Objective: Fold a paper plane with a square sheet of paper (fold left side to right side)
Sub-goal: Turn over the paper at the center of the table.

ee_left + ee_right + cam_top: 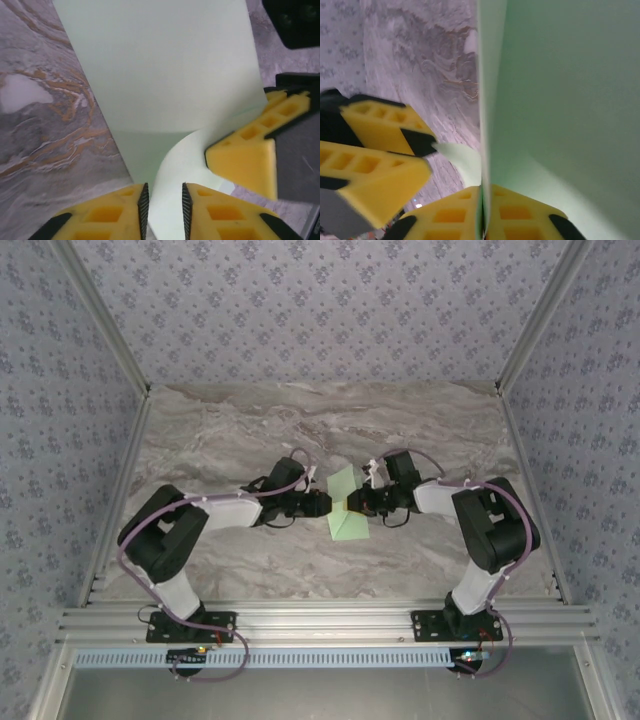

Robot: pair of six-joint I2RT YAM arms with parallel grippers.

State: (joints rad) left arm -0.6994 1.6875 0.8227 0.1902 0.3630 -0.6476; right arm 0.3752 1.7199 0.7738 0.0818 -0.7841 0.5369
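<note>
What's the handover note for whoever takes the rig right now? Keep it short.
Left end effector: jaws slightly apart around a curl of the square sheet of paper, apparently not clamped.
Right end effector: shut on the sheet's edge.
Sheet: middle of the table, one part raised and curved over between the arms.
Done: sheet lifted and bent over.
Left: press the left-to-right fold flat, then all later folds; no plane shape yet.

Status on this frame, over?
Right gripper shut on pale mint-green square paper sheet, partly folded. Left gripper fingers slightly parted around its curled edge. Grippers crowded together at the sheet.
</note>
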